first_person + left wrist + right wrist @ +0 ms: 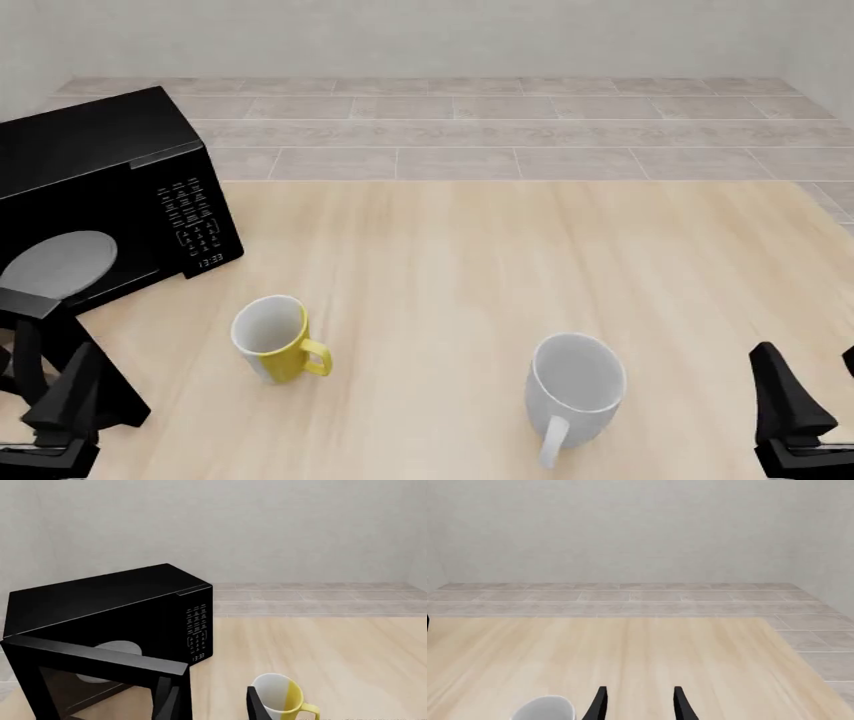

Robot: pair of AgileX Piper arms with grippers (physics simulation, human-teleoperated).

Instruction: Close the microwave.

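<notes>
The microwave [94,150] is a glossy black box at the table's far left, with a white-marked keypad [190,215] and a lit display. Its dark-windowed door [93,656] is swung open toward the arms, showing the pale round plate [60,262] inside. In the left wrist view the microwave [100,597] fills the frame's left half. My left gripper [54,400] is open beside the door's free edge, and one of its fingers [170,700] overlaps that edge. My right gripper [814,395] is open at the near right, holding nothing.
A yellow-and-white mug [274,335] stands in front of the keypad, close to the left gripper's other finger [257,705]. A white mug [574,385] stands near the front middle, left of the right gripper [639,707]. Tiled floor lies beyond the table's far edge.
</notes>
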